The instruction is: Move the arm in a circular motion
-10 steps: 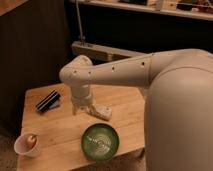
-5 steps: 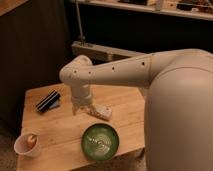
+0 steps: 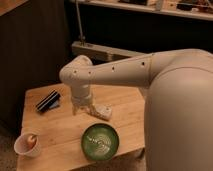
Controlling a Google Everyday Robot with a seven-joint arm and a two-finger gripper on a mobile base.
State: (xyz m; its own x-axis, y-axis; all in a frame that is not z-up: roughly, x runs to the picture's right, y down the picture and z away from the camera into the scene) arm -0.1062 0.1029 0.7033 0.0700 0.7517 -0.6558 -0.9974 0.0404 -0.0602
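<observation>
Nothing had visibly shifted since earlier: the arm (image 3: 115,72) ran crosswise over the worktop (image 3: 55,132), then bent down at the elbow. Its claw (image 3: 90,110) pointed at the wood near the green bowl (image 3: 100,142); whether wide or narrow could not be told.

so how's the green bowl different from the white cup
The green bowl is wide, shallow and green; the white cup is narrower, taller and pale. The bowl sits close to the claw, which points down over the middle of the wooden table; the cup stands farther off at a corner. Both sit upright on it.
</observation>
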